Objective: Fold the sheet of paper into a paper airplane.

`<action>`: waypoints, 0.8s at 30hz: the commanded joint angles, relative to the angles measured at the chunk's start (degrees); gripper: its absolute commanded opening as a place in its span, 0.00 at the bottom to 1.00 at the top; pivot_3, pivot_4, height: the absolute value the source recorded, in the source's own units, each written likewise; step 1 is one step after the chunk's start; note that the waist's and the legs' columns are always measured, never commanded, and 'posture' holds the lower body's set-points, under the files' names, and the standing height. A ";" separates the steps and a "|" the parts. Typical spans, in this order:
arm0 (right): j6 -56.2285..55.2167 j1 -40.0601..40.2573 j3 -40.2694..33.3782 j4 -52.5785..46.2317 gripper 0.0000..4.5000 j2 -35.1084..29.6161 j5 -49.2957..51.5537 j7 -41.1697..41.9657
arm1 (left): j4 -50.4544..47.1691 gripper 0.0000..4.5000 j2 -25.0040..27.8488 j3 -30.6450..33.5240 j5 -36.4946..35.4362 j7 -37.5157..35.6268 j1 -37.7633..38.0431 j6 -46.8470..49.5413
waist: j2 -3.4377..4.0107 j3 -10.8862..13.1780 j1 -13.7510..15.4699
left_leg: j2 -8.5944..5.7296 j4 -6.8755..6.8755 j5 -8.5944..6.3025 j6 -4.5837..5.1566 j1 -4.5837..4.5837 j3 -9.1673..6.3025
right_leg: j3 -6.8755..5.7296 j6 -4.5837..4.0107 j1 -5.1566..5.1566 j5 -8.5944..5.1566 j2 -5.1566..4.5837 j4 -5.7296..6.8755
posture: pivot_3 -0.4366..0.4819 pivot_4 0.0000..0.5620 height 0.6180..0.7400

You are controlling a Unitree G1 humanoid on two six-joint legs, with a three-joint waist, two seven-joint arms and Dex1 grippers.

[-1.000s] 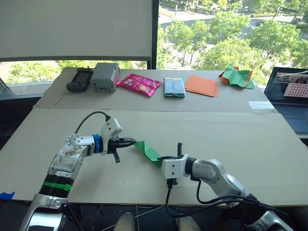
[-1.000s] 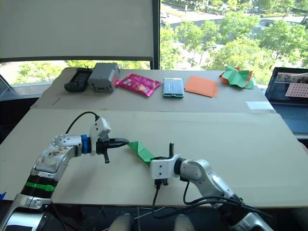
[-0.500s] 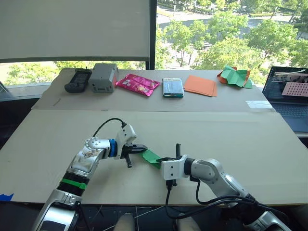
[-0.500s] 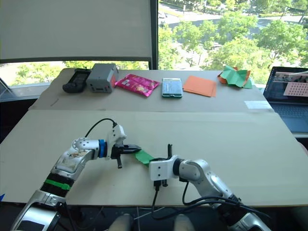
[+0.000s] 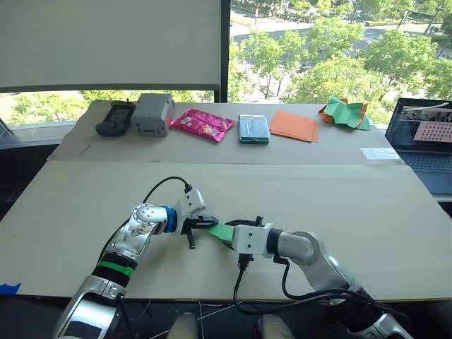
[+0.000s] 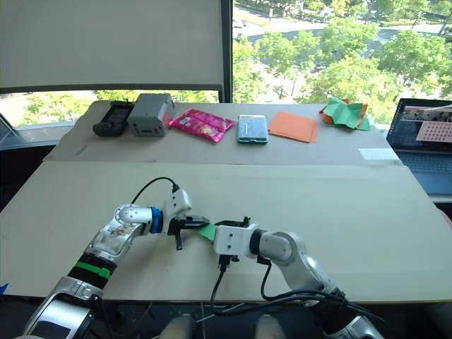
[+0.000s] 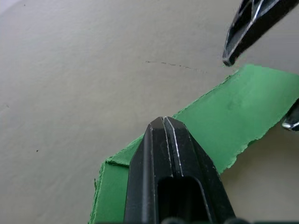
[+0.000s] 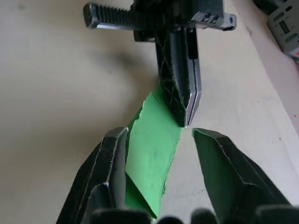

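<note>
Both pincers have drawn together since a second ago, and the visible span of the sheet of paper (image 5: 222,231) between them has shrunk from a long green strip to a short piece; the left pincer (image 5: 210,222) has travelled toward the right one, its arm now bent in over the near tabletop (image 5: 367,212); its two black fingers are pressed together on one end of the sheet, seen from the right wrist as a closed tip pinching the green edge; the right pincer (image 8: 159,135) stands with its fingers (image 8: 110,163) spread apart, the folded green strip lying between them against the one finger; the sheet sits just above the tabletop at the middle front, between the two wrists; along the far side lie flat orange sheets (image 5: 296,125) and a crumpled green-and-orange heap (image 5: 346,113).
</note>
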 commanded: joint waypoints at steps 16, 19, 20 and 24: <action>24.00 -6.04 0.95 6.17 0.01 5.83 5.29 -4.39 | -2.48 0.00 0.43 -0.83 1.58 1.71 3.22 1.42 | 0.05 -0.05 -0.03 | 0.00 -0.03 -0.05 -0.07 0.18 0.00 | 0.00 -0.01 -0.01 -0.01 -0.01 0.20 | 0.48 0.27 0.72; 24.74 -5.96 1.76 6.99 0.01 5.30 5.36 -4.06 | -2.35 0.00 0.48 -0.76 1.64 1.77 3.10 1.47 | 0.05 -0.05 -0.06 | 0.00 -0.03 -0.08 -0.12 0.18 -0.01 | 0.00 -0.01 -0.01 -0.01 -0.01 0.19 | 0.48 0.27 0.72; 24.73 -5.85 2.43 7.28 0.01 4.81 4.96 -3.91 | -2.32 0.00 0.50 -0.78 1.70 1.78 3.05 1.48 | 0.05 -0.06 -0.06 | 0.00 -0.03 -0.10 -0.16 0.19 -0.01 | 0.00 -0.01 -0.01 -0.01 -0.01 0.19 | 0.48 0.27 0.72; 26.35 -5.44 4.62 8.11 0.01 3.40 4.06 -3.28 | -2.07 0.00 0.51 -0.85 1.91 1.83 2.81 1.52 | 0.07 -0.17 -0.07 | 0.00 -0.03 -0.23 -0.37 0.21 -0.01 | 0.00 -0.02 0.01 -0.01 -0.01 0.19 | 0.48 0.27 0.72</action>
